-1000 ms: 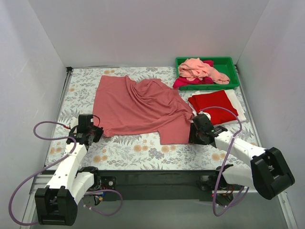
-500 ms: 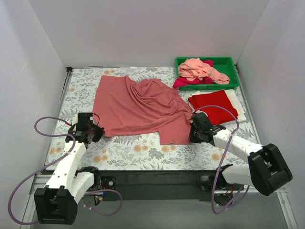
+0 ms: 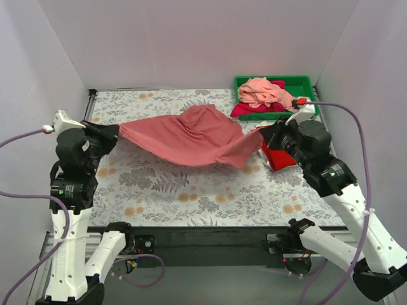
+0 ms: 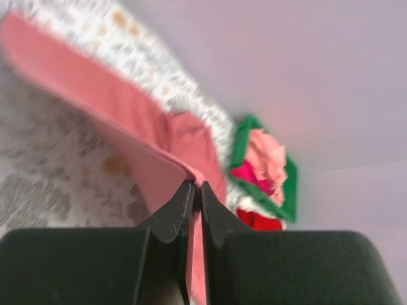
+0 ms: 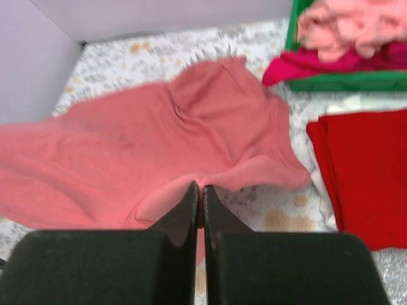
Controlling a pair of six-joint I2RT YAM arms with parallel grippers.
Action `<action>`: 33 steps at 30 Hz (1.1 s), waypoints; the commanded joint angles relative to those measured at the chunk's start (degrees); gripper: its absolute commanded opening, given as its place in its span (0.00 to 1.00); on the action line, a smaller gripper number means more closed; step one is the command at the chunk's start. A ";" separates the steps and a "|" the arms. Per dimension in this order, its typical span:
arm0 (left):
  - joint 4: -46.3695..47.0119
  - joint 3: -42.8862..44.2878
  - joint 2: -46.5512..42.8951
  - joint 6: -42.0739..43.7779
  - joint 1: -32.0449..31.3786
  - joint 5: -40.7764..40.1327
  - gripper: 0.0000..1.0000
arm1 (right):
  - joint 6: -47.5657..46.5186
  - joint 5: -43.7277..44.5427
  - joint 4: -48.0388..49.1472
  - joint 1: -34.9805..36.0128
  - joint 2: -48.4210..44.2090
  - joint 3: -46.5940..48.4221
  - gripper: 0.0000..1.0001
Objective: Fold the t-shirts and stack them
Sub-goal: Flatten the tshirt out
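The dusty rose t-shirt (image 3: 187, 136) hangs stretched above the floral table between both arms. My left gripper (image 3: 113, 131) is shut on its left edge (image 4: 198, 176), seen pinched between the black fingers. My right gripper (image 3: 264, 135) is shut on the shirt's right edge (image 5: 201, 187). The cloth (image 5: 152, 146) sags in the middle, and its far part still touches the table. A folded bright red t-shirt (image 3: 280, 154) lies on a white one at the right, partly hidden by the right arm. Salmon pink (image 3: 264, 92) and magenta (image 3: 245, 109) shirts fill the green bin (image 3: 299, 82).
The green bin (image 5: 343, 81) stands at the back right corner. White walls close in the table on three sides. The floral tablecloth (image 3: 191, 190) is bare at the front. The red stack (image 5: 365, 171) lies beneath the right gripper.
The right gripper shut on the shirt's near right edge. Both arms then rose from the table, lifting and stretching the dusty rose shirt between them.
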 commanded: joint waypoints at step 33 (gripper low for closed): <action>0.12 56.26 7.80 16.37 -4.22 -11.83 0.00 | -9.21 -6.80 -2.62 0.02 6.75 60.51 0.01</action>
